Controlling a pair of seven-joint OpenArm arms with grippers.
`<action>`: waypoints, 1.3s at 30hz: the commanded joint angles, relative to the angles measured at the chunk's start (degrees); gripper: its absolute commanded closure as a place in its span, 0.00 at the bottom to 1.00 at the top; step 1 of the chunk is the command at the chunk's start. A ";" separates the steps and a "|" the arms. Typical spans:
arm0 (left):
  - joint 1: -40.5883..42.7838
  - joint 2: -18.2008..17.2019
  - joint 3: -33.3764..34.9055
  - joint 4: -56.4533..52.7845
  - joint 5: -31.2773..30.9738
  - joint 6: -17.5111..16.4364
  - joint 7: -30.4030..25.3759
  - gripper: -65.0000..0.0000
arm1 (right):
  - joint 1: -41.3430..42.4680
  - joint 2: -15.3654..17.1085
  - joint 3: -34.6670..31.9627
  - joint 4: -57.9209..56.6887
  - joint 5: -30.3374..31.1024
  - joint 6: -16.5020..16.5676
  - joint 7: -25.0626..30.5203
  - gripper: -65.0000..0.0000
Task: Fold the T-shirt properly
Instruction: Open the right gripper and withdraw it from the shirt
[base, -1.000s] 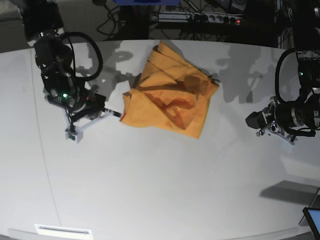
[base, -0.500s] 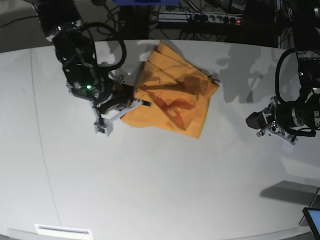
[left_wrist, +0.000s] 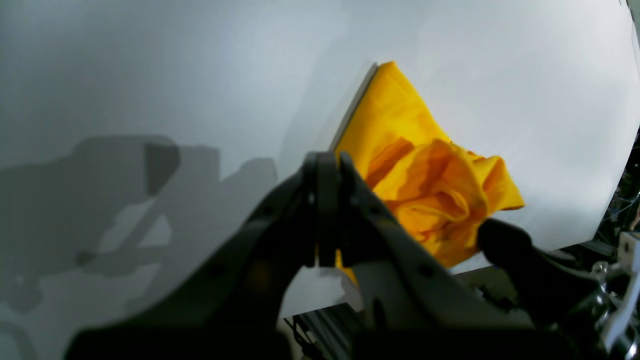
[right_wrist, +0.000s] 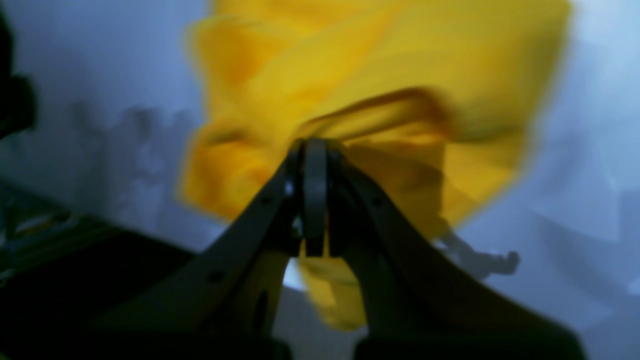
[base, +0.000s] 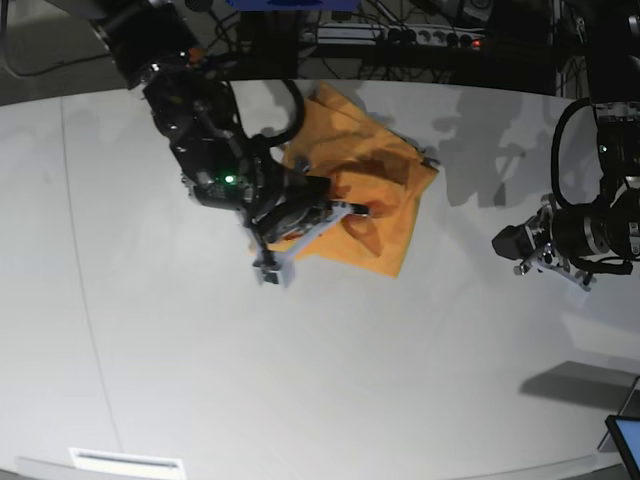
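The orange-yellow T-shirt (base: 392, 168) lies crumpled at the back middle of the white table (base: 300, 380). My right gripper (base: 358, 210) is over the cloth's middle, shut on nothing. The arm covers the shirt's left part in the base view. My left gripper (base: 500, 242) hovers at the table's right side, shut on nothing and well apart from the cloth. In the left wrist view the left gripper's closed tips (left_wrist: 327, 165) point toward the T-shirt (left_wrist: 425, 170).
A power strip with cables (base: 400, 38) lies beyond the table's far edge. A tablet corner (base: 628, 440) shows at the bottom right. A white label (base: 125, 462) sits at the front left edge.
My right arm has swept rightward from the shirt's left edge to over its middle, leaving that edge where it lay. The left arm has stayed still.
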 joint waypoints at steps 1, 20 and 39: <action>-1.03 -1.20 -0.81 0.68 -0.91 -0.30 -0.18 1.00 | 1.26 -1.22 -1.06 0.79 0.53 0.14 0.49 1.00; 0.99 -0.67 -15.58 1.56 -1.26 -0.30 -0.18 1.00 | 1.70 7.84 4.04 3.87 0.35 0.14 -1.35 1.00; 17.26 3.63 -25.60 22.13 8.50 -0.30 -0.18 1.00 | -16.85 23.93 14.77 5.10 0.26 0.14 15.26 1.00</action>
